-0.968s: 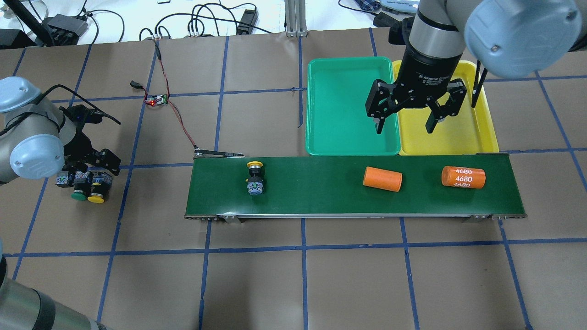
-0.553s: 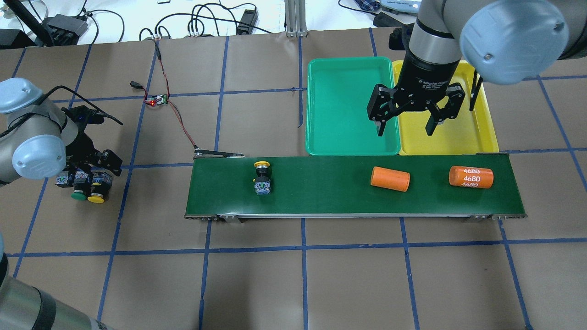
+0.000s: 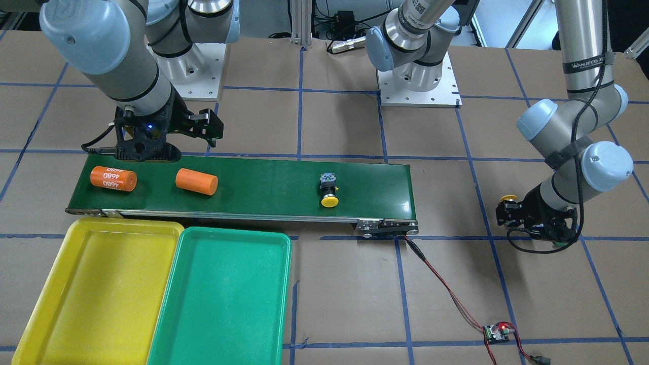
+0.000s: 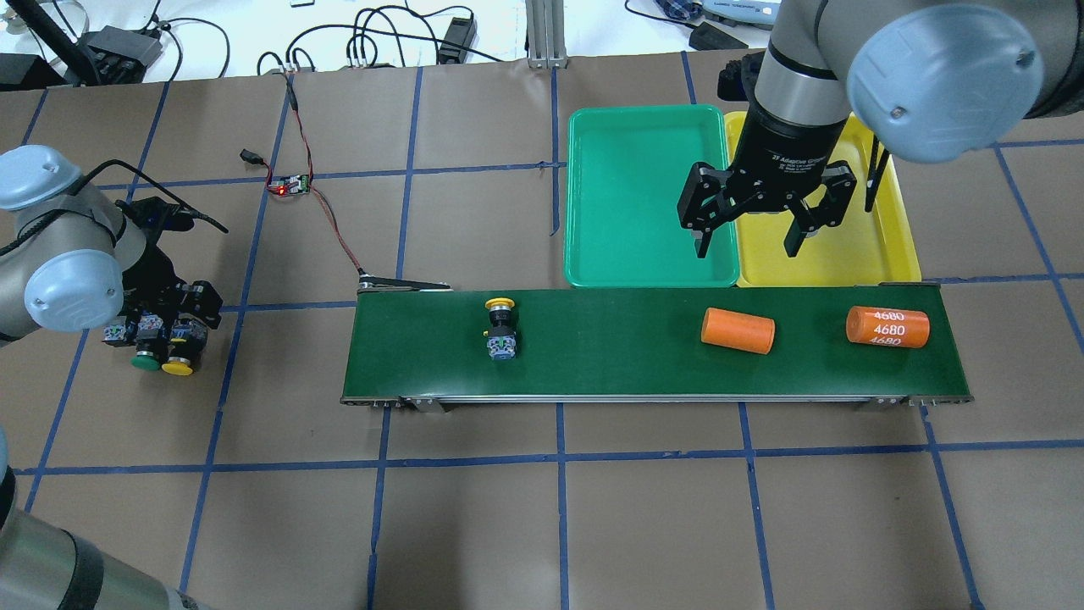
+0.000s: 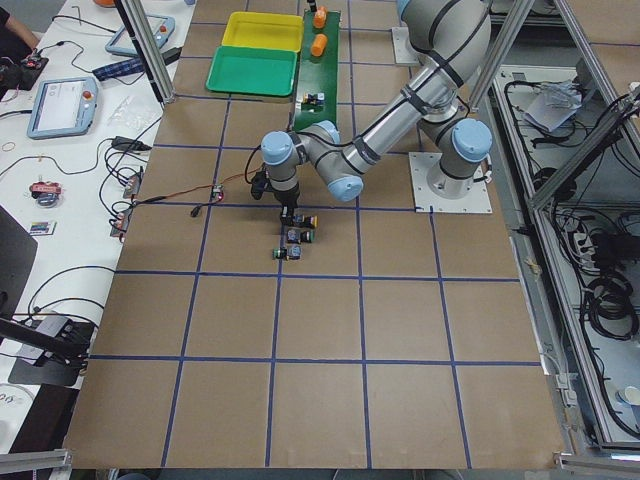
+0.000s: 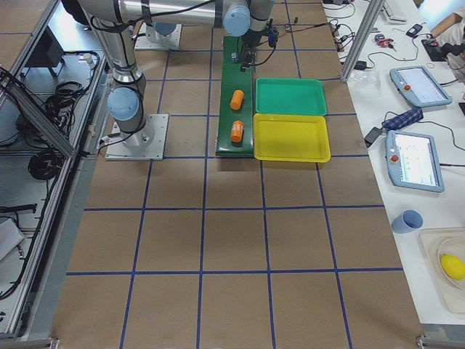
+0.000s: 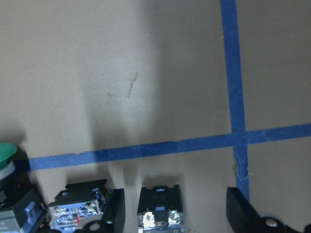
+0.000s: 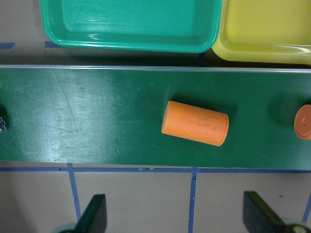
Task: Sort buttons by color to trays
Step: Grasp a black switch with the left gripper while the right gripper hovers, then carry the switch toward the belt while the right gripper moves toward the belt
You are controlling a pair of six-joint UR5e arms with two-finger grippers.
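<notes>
Right tool (image 4: 747, 246) wide open, holding nothing, high above belt near orange cylinders. Left tool (image 7: 176, 206) open, low over tabletop (image 4: 474, 525), straddling one button (image 7: 159, 206), not clamped. Yellow-capped button (image 4: 500, 326) lies on belt (image 4: 610, 356)

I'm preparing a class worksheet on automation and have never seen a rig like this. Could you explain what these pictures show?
This is a robot with two arms, each ending in a two-finger gripper. All the pictures show one moment, from cameras behind and above the robot, facing it, at each table end, and on each wrist.

On the table, a conveyor belt carries a yellow-capped button, a plain orange cylinder and a numbered orange cylinder. Beside it sit an empty green tray and an empty yellow tray.

The right gripper hangs open above the belt. The left gripper, also open, sits low over a cluster of buttons lying off the belt. Nothing is held.
</notes>
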